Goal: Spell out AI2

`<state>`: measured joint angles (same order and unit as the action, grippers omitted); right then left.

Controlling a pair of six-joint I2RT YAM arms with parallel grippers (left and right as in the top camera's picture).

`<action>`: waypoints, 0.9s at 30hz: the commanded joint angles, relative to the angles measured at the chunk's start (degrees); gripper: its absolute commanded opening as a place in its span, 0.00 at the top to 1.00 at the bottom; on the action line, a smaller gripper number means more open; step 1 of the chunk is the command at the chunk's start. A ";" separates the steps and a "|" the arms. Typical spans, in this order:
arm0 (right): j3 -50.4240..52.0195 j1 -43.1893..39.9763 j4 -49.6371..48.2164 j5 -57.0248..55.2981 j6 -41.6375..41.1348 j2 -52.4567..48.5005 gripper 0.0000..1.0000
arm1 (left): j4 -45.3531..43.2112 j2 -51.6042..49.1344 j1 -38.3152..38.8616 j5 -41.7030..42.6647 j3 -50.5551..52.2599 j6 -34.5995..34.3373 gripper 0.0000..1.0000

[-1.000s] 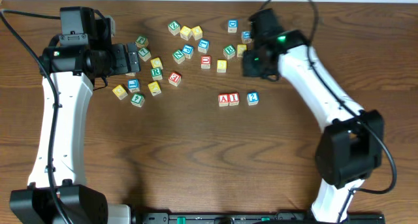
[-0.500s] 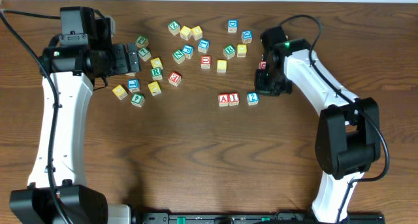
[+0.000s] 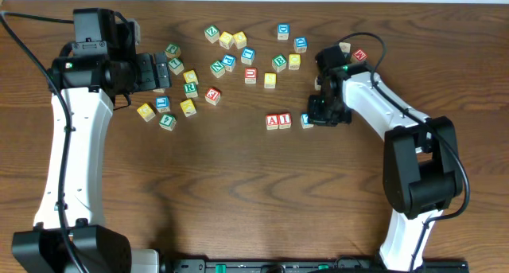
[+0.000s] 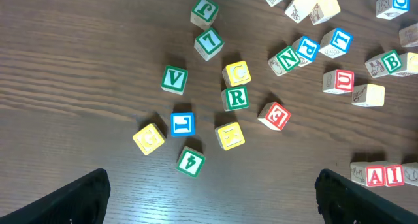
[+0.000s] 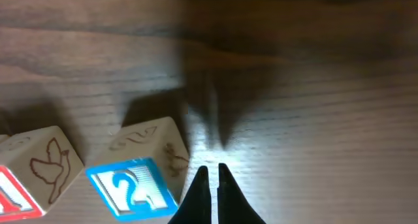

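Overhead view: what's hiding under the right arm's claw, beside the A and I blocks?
The right gripper covers only part of the 2 cube there; much of it still shows. The right wrist view shows its blue 2 plainly, lying beside the closed fingertips, not between them.

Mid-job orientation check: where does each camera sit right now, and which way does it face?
Overhead: fixed above the table, facing straight down; both arms show.
Left wrist: raised on the left arm, facing down onto loose cubes; the open left hand shows only dark fingertips at the bottom corners.
Right wrist: low over the wood, facing down; the shut right hand sits beside the 2 cube.
Shared: overhead and left wrist both catch the A cube and I cube.
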<state>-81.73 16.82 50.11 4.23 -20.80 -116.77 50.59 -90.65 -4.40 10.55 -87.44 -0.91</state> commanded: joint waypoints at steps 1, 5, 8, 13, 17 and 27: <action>1.33 1.97 -1.62 0.66 -0.15 -0.48 0.98 | 0.07 0.00 -0.02 -0.13 0.13 -0.07 0.01; 1.33 2.03 -2.40 0.66 0.72 -0.48 0.98 | 0.04 0.00 -0.02 -0.11 0.13 -0.07 0.01; 1.33 2.14 -2.62 0.66 0.72 -0.50 0.99 | 0.04 0.00 -0.04 -0.11 0.13 -0.07 0.01; 1.33 3.15 -3.56 0.66 1.57 -0.50 0.98 | 0.07 0.00 -0.04 -0.11 0.13 -0.07 0.01; 1.33 3.76 -4.55 0.59 2.78 -0.50 0.98 | 0.07 0.00 -0.04 -0.11 0.13 -0.07 0.01; 1.33 4.26 -6.34 0.92 3.98 -0.52 0.97 | 0.04 0.00 -0.04 -0.13 0.13 -0.07 0.01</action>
<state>-80.68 20.12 43.88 4.73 -17.93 -116.79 50.59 -90.65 -4.40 10.55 -87.44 -0.91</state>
